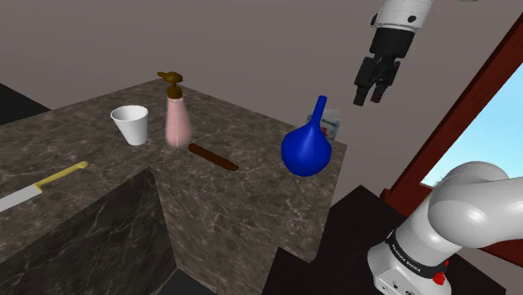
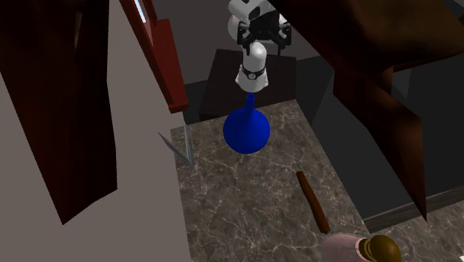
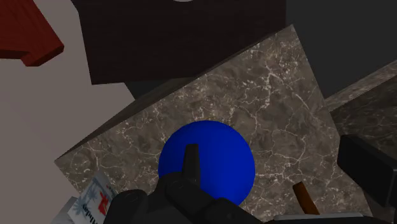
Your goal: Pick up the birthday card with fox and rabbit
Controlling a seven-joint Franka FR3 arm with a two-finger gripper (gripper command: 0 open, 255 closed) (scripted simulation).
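The birthday card (image 1: 332,126) is found near the marbled worktop's (image 1: 243,205) edge, just behind a round blue vase (image 1: 306,151) in the shoulder view — blue lettering and a red patch are seen on it, but no word can be read. The gripper (image 1: 369,99) is held high above the vase, well apart from the card — whether its jaws are parted or clenched cannot be told
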